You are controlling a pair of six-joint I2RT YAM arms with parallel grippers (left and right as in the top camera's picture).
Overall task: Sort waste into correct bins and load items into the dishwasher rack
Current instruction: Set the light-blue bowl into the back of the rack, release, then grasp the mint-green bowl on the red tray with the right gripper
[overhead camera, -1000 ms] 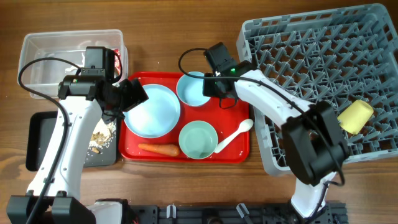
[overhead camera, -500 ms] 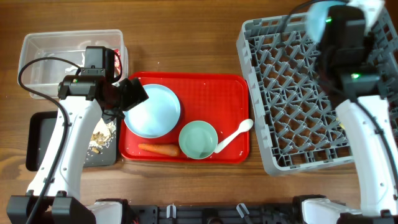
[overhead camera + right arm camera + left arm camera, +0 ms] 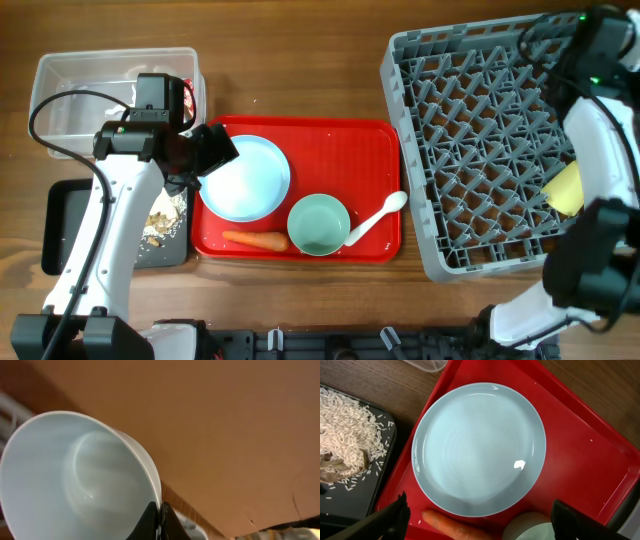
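The blue bowl [image 3: 75,485] is leaving the red tray [image 3: 340,150]! A second ago it was sitting at the tray's back edge with the right gripper [image 3: 159,514] reaching in. Now that spot is showing bare red, and the right arm is swinging out over the far right corner of the rack [image 3: 480,150]. Its fingers are pinching tight on the bowl's rim, and the bowl is hanging tilted, not yet slotted between the pegs. The cup [image 3: 566,188] is already lying in the rack, so the bowl looks to be joining it as the second item loaded. The left gripper [image 3: 481,509] isn't budging: it's hovering with jaws spread wide, holding nothing, right above the plate [image 3: 245,178]. The green bowl [image 3: 319,224], spoon [image 3: 378,216] and carrot [image 3: 255,240] are waiting on the tray.
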